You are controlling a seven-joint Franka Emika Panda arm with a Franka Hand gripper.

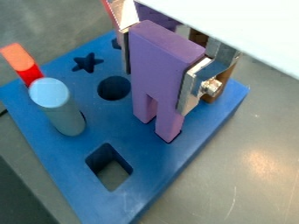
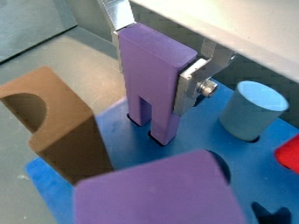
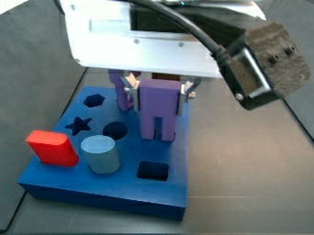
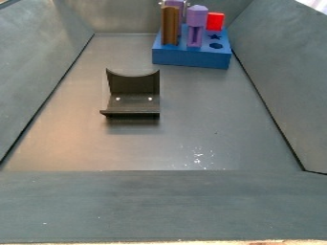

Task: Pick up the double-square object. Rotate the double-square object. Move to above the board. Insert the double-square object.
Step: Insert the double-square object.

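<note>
The gripper (image 1: pixel 163 48) holds the double-square object (image 1: pixel 159 79) upright on the board (image 1: pixel 176 166)

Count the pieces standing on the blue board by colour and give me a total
Purple: 2, the double-square object in the gripper over the board, and a lilac piece
Brown: 1
Red: 1
Light blue: 1
Total: 5

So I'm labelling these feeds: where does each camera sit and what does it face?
Wrist view: beside the claw, facing the double-square object on the board.
Wrist view: opposite flank, claw, brown block.
Side view: close above; robot's white housing.
Side view: far down the floor, fixture.
All share the board.
</note>
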